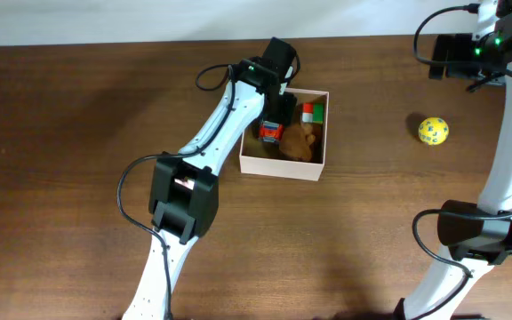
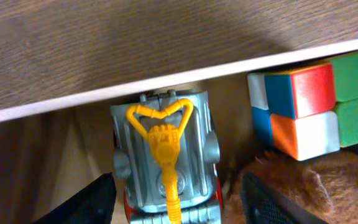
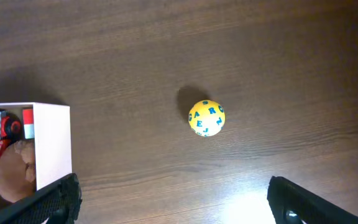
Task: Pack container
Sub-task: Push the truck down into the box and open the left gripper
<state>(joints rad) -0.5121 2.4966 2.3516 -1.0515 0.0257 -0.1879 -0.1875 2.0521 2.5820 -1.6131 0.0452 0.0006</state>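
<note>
While left tool [image 2: 179, 199] and right tool [image 3: 176, 199] gape, white-walled, tan-lined container [image 1: 278, 166] holds toys [image 1: 299, 142].

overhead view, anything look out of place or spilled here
Only the yellow ball: it lies alone on the table to the right of the container, while the toy truck, colour cube and brown plush are inside. Nothing looks spilled or damaged.

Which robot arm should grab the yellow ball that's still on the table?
The right arm. Its open gripper is over bare table with the ball just ahead of it, nothing in the way. The left gripper is down in the box, straddling the toy truck, farther from the ball.
</note>
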